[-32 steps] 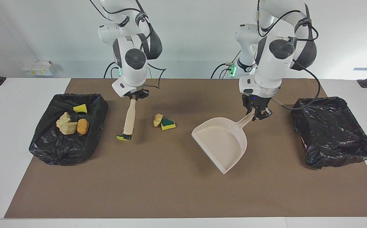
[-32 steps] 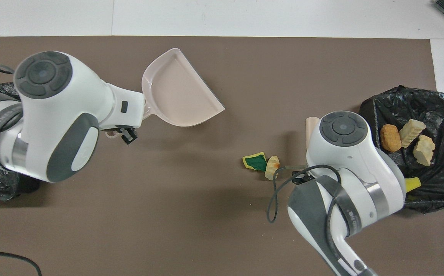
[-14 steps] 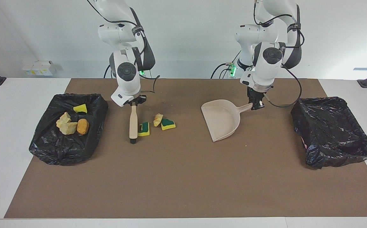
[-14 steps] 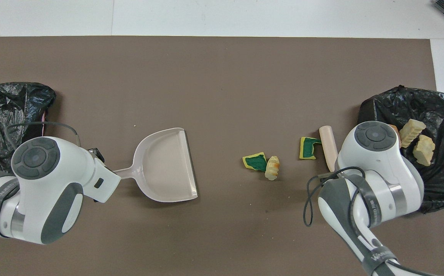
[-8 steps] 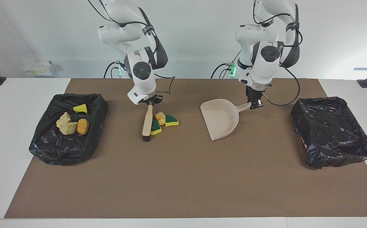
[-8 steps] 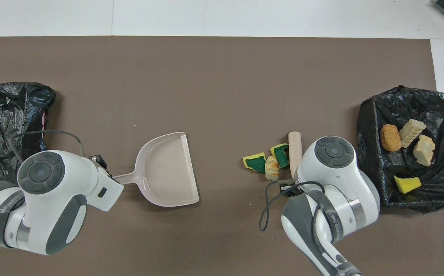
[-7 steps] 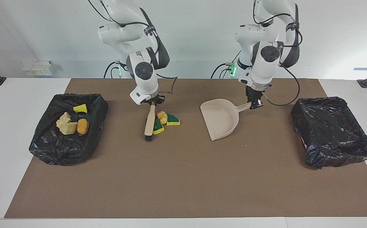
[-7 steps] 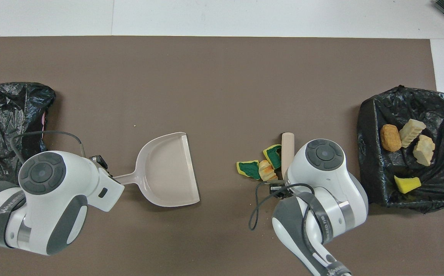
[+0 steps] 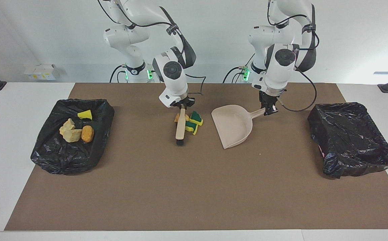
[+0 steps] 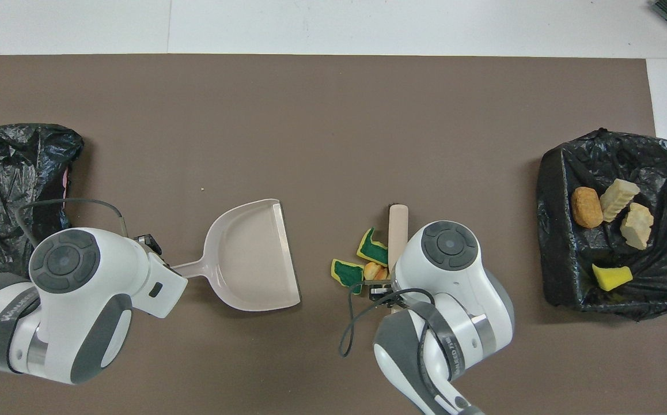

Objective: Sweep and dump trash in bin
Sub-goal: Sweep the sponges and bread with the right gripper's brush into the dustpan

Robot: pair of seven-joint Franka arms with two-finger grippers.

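Three loose pieces of trash lie on the brown mat: two green-faced yellow chunks (image 9: 196, 117) (image 10: 372, 246) (image 10: 347, 272) and a small orange-tan one (image 9: 178, 117) (image 10: 372, 269). They are bunched against the beige brush (image 9: 180, 129) (image 10: 397, 227), whose bristles touch the mat. My right gripper (image 9: 182, 107) is shut on the brush's handle end. A short gap separates the chunks from the open mouth of the beige dustpan (image 9: 234, 125) (image 10: 253, 253), which rests flat on the mat. My left gripper (image 9: 268, 110) is shut on the dustpan's handle.
A black-bag-lined bin (image 9: 76, 157) (image 10: 650, 288) at the right arm's end of the table holds several sponge chunks. A second black-lined bin (image 9: 351, 137) (image 10: 5, 167) stands at the left arm's end. The brown mat (image 9: 194, 187) covers the table's middle.
My right gripper has dragged the brush toward the dustpan, pushing the three chunks along with it. The dustpan and my left gripper have moved down and across, then stayed still.
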